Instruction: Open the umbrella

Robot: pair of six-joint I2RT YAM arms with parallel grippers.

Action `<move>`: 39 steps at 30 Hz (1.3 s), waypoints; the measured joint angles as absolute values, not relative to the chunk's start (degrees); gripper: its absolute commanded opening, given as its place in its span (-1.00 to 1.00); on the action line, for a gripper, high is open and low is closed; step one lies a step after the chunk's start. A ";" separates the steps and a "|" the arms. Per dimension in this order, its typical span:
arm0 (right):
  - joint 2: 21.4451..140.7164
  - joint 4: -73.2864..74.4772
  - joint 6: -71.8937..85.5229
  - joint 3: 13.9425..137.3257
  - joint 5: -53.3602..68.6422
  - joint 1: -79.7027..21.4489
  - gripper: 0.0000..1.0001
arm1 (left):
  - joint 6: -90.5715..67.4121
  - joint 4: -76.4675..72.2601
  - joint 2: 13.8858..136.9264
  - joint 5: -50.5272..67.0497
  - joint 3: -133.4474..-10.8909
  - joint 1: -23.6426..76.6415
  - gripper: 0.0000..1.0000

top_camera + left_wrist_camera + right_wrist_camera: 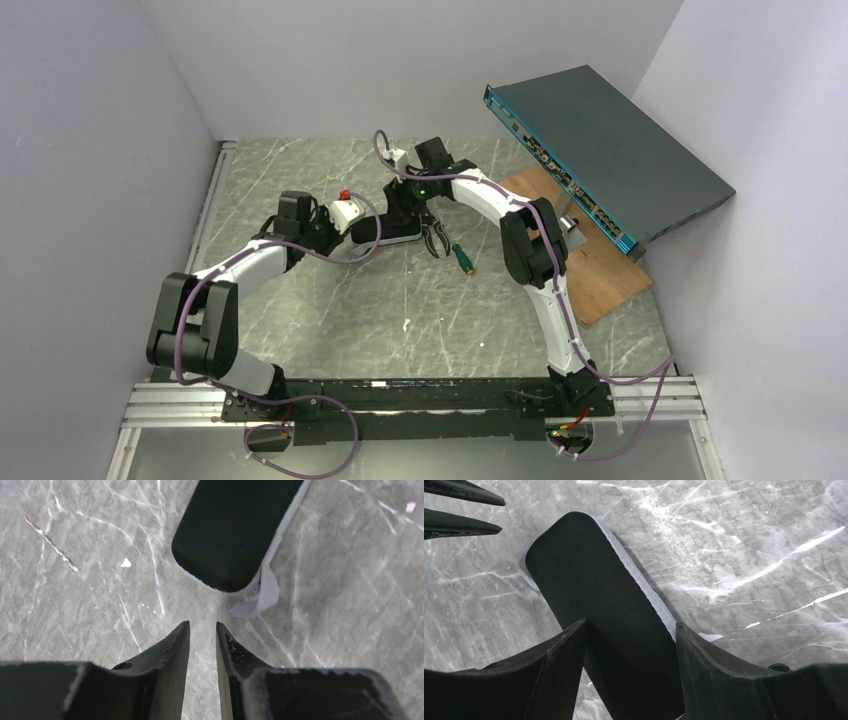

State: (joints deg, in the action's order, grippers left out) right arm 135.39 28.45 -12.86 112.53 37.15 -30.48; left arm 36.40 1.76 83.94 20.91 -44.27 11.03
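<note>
Downward, right gripper (631, 624) astride umbrella (589, 570), fingers apart.

Robotics lab, closed-in test cell. Plain white panels (90, 150) wall in a marble-patterned desk (400, 325). Left arm (245, 268) and right arm (555, 300) are bolted to an aluminium rail (170, 405). A rack-type network unit (620, 150) leans on the right panel above a wooden board (610, 280). A screwdriver (464, 260) lies loose.
</note>
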 measured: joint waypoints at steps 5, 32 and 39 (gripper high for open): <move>134.91 26.61 -11.66 110.91 37.65 -30.41 -0.09 | 33.36 1.67 86.21 20.08 -46.37 12.71 -0.37; 131.98 20.91 -7.44 104.33 37.85 -29.80 -0.40 | 19.44 10.46 91.90 14.57 -53.58 15.86 -0.23; 130.08 21.91 -15.07 102.21 38.52 -29.93 -0.43 | 12.88 11.35 91.68 16.71 -55.33 16.05 -0.17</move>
